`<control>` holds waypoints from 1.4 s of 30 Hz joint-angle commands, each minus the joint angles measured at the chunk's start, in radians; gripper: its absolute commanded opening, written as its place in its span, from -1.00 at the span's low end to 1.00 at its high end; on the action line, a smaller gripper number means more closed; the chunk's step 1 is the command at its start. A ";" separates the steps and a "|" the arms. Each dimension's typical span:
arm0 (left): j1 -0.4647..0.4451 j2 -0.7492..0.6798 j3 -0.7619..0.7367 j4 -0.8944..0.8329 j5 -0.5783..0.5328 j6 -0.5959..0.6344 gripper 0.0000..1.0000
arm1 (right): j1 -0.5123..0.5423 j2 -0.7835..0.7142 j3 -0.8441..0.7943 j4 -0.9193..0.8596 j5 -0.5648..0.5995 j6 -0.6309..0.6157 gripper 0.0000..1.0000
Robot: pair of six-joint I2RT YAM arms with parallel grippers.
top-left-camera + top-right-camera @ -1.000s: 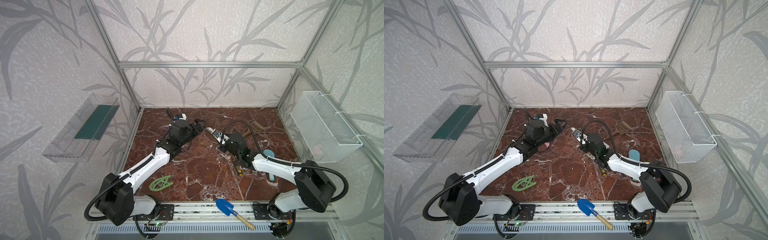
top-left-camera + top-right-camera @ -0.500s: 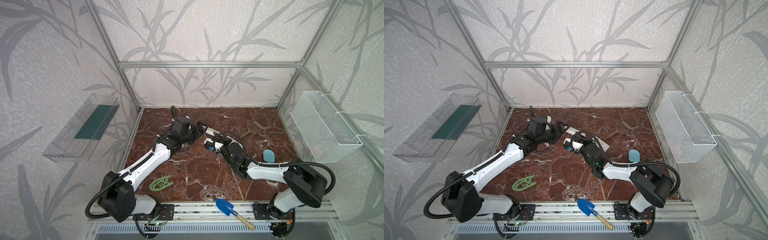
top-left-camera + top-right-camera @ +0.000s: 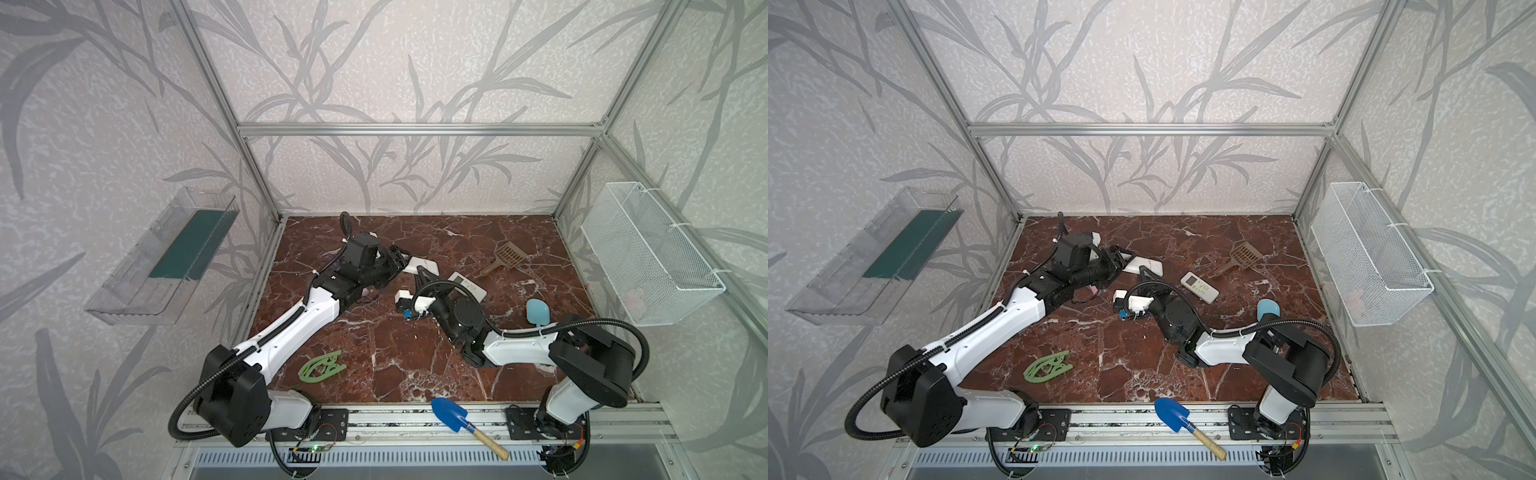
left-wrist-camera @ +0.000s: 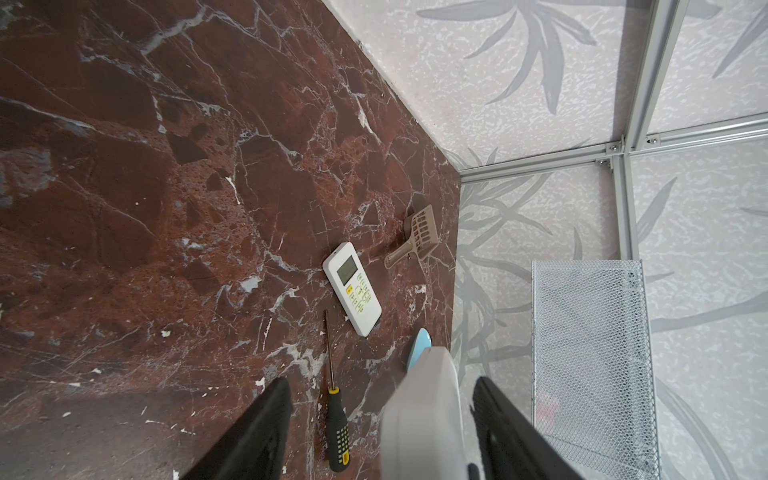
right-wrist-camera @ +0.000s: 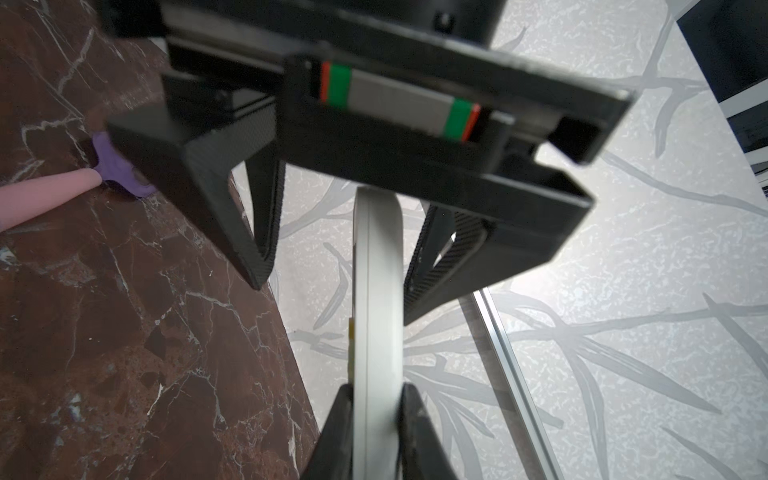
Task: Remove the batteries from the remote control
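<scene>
The right gripper [image 5: 376, 392] is pinched on one end of the white remote [image 5: 376, 270] and holds it roughly flat. The left gripper [image 5: 332, 295] is spread, with one finger on each side of the remote's free end. In the left wrist view a gap shows on both sides, narrow at one finger [image 4: 494, 411] and wide at the other, so nothing is gripped there yet.

In both top views the remote's long axis runs roughly from 9 to 3 o'clock. The left gripper [image 3: 400, 261] sits at the 9 o'clock end, and the right arm reaches up to the remote from about 5 o'clock.

No batteries show plainly. A thin yellow sliver [image 5: 351, 332] on the remote's flat side may be one, so they are probably still inside the held remote.

The left gripper is the nearer free tool. Its next move likely depends on closing squarely on the remote's broad faces without twisting it in the right gripper's pinch.

A second remote [image 3: 467, 284] lies flat on the table at about 4 o'clock from the held one, and a screwdriver [image 4: 336, 424] lies just beside it.
</scene>
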 commanded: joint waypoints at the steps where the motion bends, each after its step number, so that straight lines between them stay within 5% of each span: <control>1: 0.004 -0.038 -0.003 -0.009 -0.022 -0.015 0.25 | 0.007 0.012 -0.002 0.121 0.027 -0.056 -0.92; 23: 0.009 0.010 -0.034 0.065 0.006 -0.069 -0.95 | 0.020 0.029 0.013 0.107 0.050 -0.047 -0.92; 32: 0.018 -0.008 -0.082 0.128 -0.016 -0.093 -1.00 | 0.019 -0.036 0.012 -0.014 0.049 0.064 0.08; 36: 0.027 -0.013 -0.100 0.173 -0.024 -0.083 -1.00 | 0.020 -0.113 0.004 -0.126 0.035 0.142 0.30; 42: 0.060 -0.010 -0.132 0.271 0.005 -0.047 -1.00 | 0.003 -0.320 0.028 -0.600 -0.068 0.419 0.45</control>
